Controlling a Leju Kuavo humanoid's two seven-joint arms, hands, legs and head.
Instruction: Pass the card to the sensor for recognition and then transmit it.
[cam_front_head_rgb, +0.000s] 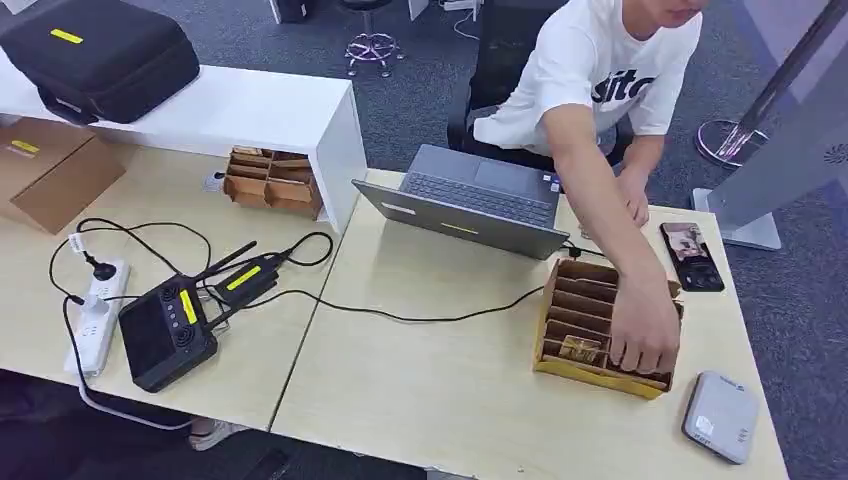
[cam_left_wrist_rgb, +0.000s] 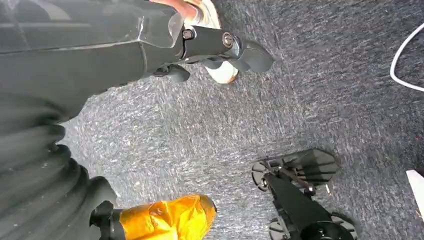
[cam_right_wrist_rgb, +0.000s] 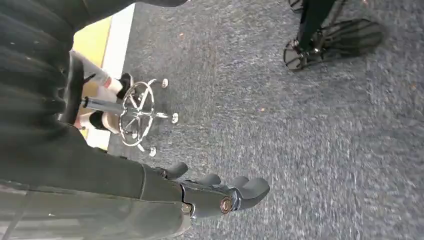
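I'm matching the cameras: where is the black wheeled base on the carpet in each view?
Head view: not in this picture.
Left wrist view: black wheeled base at the picture's lower edge.
Right wrist view: at the picture's upper edge.
Shared landmark: grey carpet.

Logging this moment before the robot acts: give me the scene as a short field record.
card holder: brown slotted cardboard box at the table's right end
person: hand reaching into that box
sensor: small flat grey device beside the box, near the table edge
other items: open grey laptop; black phone
left hand: hanging over carpet, holds nothing
right hand: hanging over carpet, holds nothing
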